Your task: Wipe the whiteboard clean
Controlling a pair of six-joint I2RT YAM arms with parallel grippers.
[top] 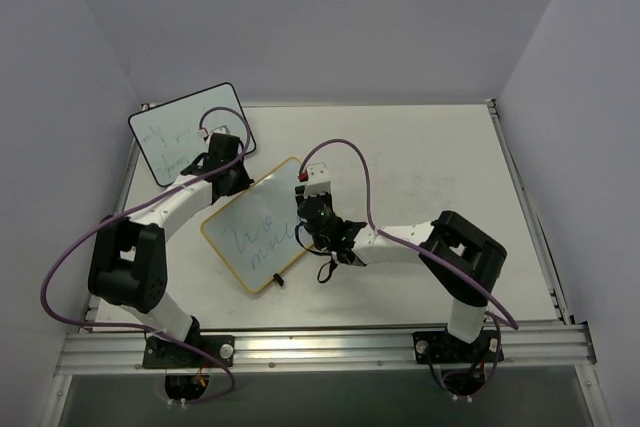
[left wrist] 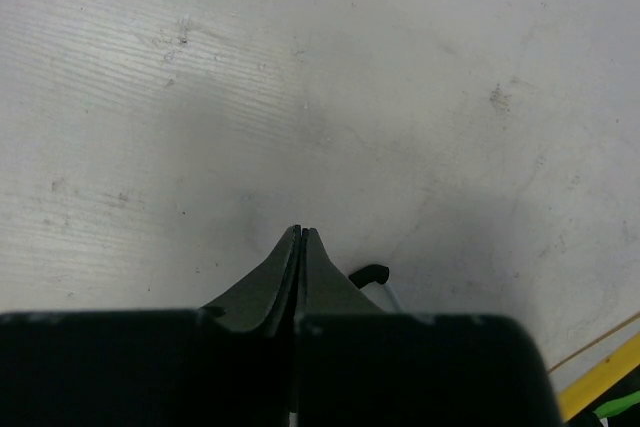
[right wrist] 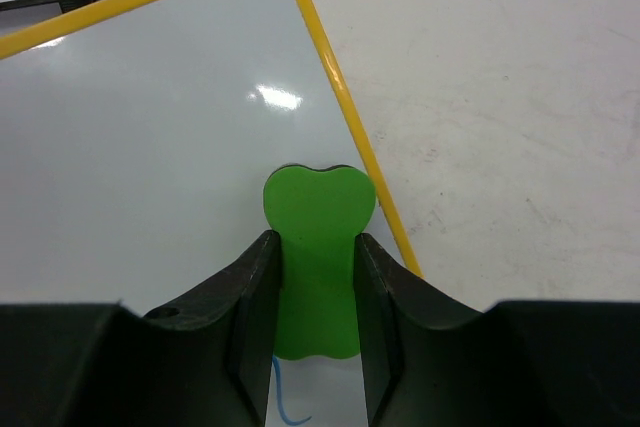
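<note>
The right hand is clamped on a green eraser, one finger pressed to each flat side, with the rounded head of the eraser projecting past the fingertips. The whiteboard lies flat on the table between the two arms. In the top view its long axis runs diagonally from near-left to far-right. The right hand is positioned over the right-hand part of the board. In the right wrist view the eraser head sits just inside the yellow frame, close to a rounded corner. Whether the eraser is pressed on the surface or is just above it cannot be determined. The writing covers the middle of the board and lies to the left of the right hand, so the coming stroke is judged to run leftward along the board, away from the frame edge. The left hand is clenched on nothing, fingertips together, above bare table beside the far-left edge of the board. A black-framed whiteboard lies right beside it, at the far-left corner. The right hand is the nearer one to the writing and carries the tool
</note>
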